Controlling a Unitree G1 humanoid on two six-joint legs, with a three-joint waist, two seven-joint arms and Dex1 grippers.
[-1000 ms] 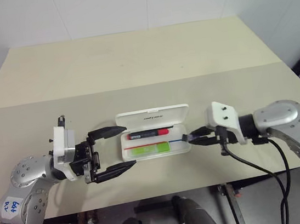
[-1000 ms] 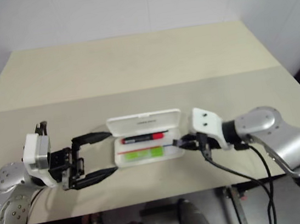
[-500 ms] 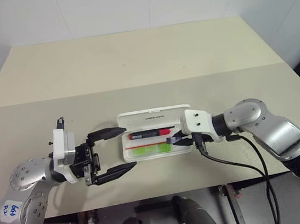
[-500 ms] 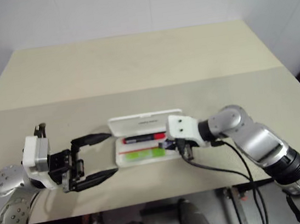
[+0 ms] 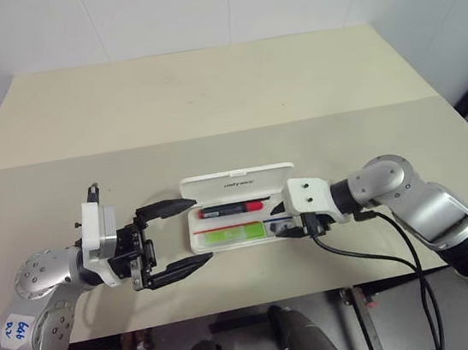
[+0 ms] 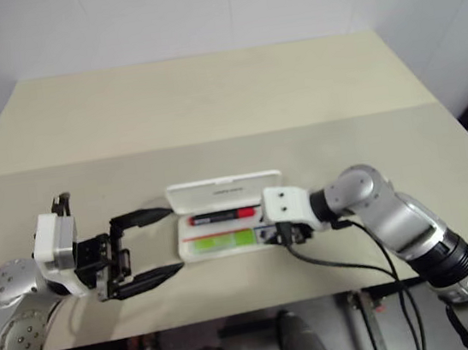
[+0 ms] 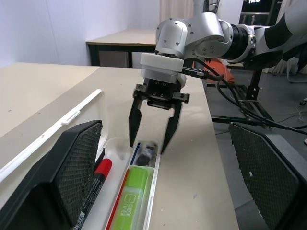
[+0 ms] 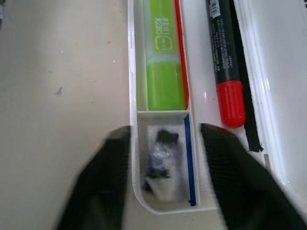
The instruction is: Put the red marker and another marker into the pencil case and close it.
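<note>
Black fingers of the right gripper [image 7: 153, 132] are standing parted, gripping nothing, tips dipping over the small end compartment at the 3 o'clock end of the pencil case [image 5: 240, 211], where a tiny dark piece [image 8: 160, 154] is lying. Next to it in the near channel, the green highlighter [image 5: 233, 235] is lying flat, and the red marker [image 5: 232, 209] is lying in the far channel, toward 12 o'clock. Both look light and slick, but they are already home. The white hinged lid [image 5: 237, 181] is lying open toward 12 o'clock on the table [image 5: 207, 101]; it looks like stiff, smooth, light plastic, so I'd hook its far edge and fold it toward 6 o'clock, expecting the case to skid. At 9 o'clock the left gripper [image 5: 180, 235] is spread wide, holding nothing, bracketing that end of the case, well placed to brace it.
</note>
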